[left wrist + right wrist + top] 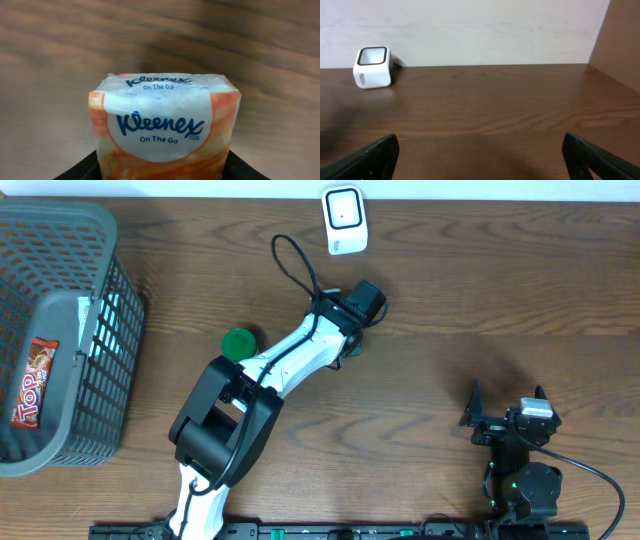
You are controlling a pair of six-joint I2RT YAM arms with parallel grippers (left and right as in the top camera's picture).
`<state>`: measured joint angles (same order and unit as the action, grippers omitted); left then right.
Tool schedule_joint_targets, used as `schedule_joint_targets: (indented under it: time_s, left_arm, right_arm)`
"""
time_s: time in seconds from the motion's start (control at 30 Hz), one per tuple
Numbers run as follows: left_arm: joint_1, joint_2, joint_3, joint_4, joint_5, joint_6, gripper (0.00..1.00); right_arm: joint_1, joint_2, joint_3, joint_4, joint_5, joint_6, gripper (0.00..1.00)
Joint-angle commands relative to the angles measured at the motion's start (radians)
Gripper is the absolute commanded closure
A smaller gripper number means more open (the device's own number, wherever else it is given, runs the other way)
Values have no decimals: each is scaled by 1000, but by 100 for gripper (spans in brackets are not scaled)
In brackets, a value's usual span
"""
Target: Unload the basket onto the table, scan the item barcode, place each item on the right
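Orange Kleenex pack (pixel 165 130) pinched in left hand (pixel 160 172); right hand (pixel 480 157) spread wide, empty.

**A:** What sort of place is this?

**B:** A robotics lab bench dressed up as a shop checkout. A white-and-black robot arm (pixel 300 350) and a smaller black robot arm (pixel 530 480) rise from a black rail (pixel 350 532) along the near edge of a brown wood-grain table (pixel 520 290). A bare pale wall (pixel 480 30) stands behind.

**A:** And the shop part?

**B:** A grey plastic mesh shopping basket (pixel 112 350) sits at one end with a red-and-white wrapped snack bar (pixel 35 385) inside. A small white cube-shaped barcode scanner with a dark window (pixel 344 218) stands at the far edge. There is retail stock too, an orange-and-white Kleenex tissue pack (pixel 165 127)
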<state>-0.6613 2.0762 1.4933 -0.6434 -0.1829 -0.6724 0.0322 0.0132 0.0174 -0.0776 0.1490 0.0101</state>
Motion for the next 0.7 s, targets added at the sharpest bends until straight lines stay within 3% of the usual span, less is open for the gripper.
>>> schedule_joint_targets:
  time_s: [0.0,0.1,0.23,0.33,0.5,0.53,0.6,0.67]
  left_arm:
    - [3,11,-8,2,115,226,44]
    - [3,11,-8,-27,158,82,44]
    - [3,11,-8,-152,182,-392,44]
    - [2,11,-8,-197,283,-703,43]
    - [2,11,-8,-97,396,-951,31]
    - [2,11,-8,-69,411,-988,25]
    - [2,11,-8,2,428,-1041,3]
    - [2,11,-8,88,430,-1040,2]
  right_arm:
    - [7,0,-3,-1,-1,-11,1]
    - [7,0,-3,-1,-1,-11,1]
    - [7,0,-3,-1,-1,-11,1]
    - [7,0,-3,-1,-1,-11,1]
    - [7,0,-3,-1,-1,-11,1]
    - [7,0,-3,-1,-1,-11,1]
    - [7,0,-3,-1,-1,-11,1]
    - [7,0,-3,-1,-1,-11,1]
